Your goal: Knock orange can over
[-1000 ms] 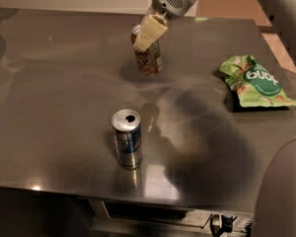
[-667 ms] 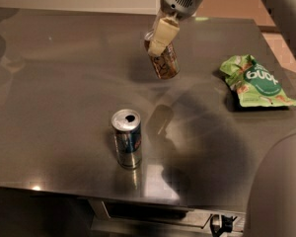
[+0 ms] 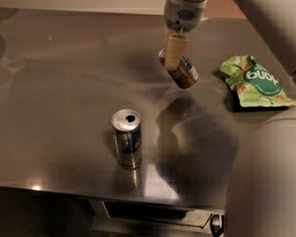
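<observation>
The orange can (image 3: 184,72) is a small orange-brown can at the back middle of the grey table (image 3: 64,83). It is tipped far over, its top toward the back left and its base toward the front right. My gripper (image 3: 173,57) comes down from the top of the view and holds the can's upper end. The part of the can behind the gripper is hidden.
A silver-and-blue can (image 3: 127,138) stands upright near the table's front middle. A green snack bag (image 3: 256,81) lies at the right, close to the orange can. The table's front edge runs along the bottom. A pale rounded robot part (image 3: 269,181) fills the lower right.
The gripper has moved right with the orange can in it. The can was upright a second ago and now leans far over. The silver-and-blue can and the bag have not moved.
</observation>
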You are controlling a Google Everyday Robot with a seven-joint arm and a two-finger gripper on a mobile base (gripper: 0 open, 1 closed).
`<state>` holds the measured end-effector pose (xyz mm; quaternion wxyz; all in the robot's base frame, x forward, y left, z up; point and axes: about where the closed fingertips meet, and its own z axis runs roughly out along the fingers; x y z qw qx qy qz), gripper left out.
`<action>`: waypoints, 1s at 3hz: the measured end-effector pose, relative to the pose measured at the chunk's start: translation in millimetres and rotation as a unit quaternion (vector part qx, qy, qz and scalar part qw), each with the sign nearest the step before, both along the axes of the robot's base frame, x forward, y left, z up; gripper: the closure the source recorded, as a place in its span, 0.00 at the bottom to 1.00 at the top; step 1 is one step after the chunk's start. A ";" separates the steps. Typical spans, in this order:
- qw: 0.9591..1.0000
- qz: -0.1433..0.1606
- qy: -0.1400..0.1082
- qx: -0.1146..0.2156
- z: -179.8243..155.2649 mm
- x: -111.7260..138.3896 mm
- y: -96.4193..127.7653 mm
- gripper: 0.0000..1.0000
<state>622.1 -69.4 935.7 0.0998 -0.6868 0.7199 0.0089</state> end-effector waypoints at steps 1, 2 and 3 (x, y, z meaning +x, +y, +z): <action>0.999 0.024 -0.001 -0.037 -9.7 4.5 -4.0 0.58; 0.996 0.061 0.008 -0.068 -23.7 3.0 -2.9 0.35; 0.991 0.098 0.023 -0.086 -37.7 -5.3 0.8 0.12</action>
